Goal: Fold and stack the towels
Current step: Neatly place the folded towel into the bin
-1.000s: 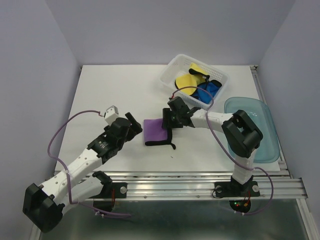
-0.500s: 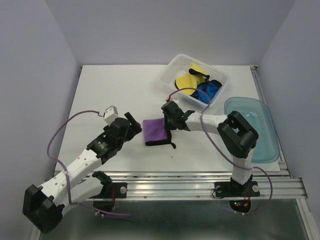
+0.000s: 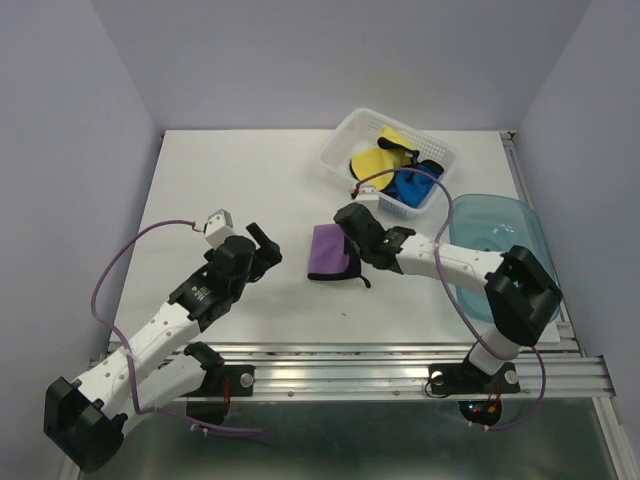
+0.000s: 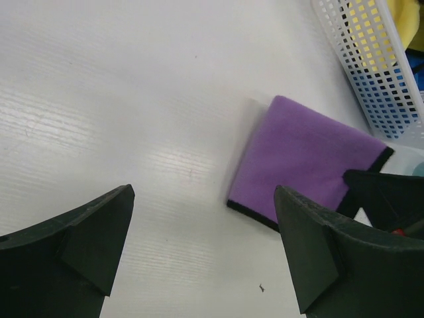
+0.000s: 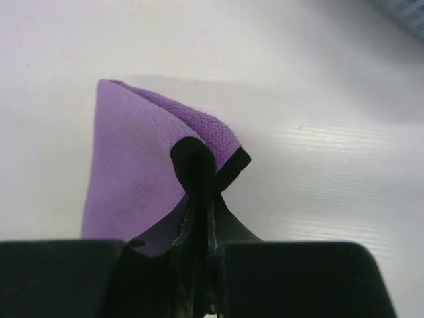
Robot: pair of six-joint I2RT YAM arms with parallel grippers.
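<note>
A purple towel (image 3: 325, 252) with dark edging lies folded on the white table, mid-table. It also shows in the left wrist view (image 4: 305, 159) and the right wrist view (image 5: 132, 165). My right gripper (image 3: 352, 250) is shut on the towel's right edge, pinching the dark-edged corner (image 5: 199, 165) and lifting it slightly. My left gripper (image 3: 262, 245) is open and empty, just left of the towel, its fingers (image 4: 79, 232) spread above the bare table. Yellow towels (image 3: 375, 160), a bright blue towel (image 3: 412, 185) and a black one (image 3: 428, 167) lie in the white basket.
The white perforated basket (image 3: 340, 135) stands at the back right. A translucent blue-green tray (image 3: 500, 215) sits at the right edge. A metal rail runs along the table's near edge (image 3: 400, 365).
My right gripper has moved right and up, dragging the purple towel with it; the towel now lies further right and more rotated. The left gripper has shifted slightly.
</note>
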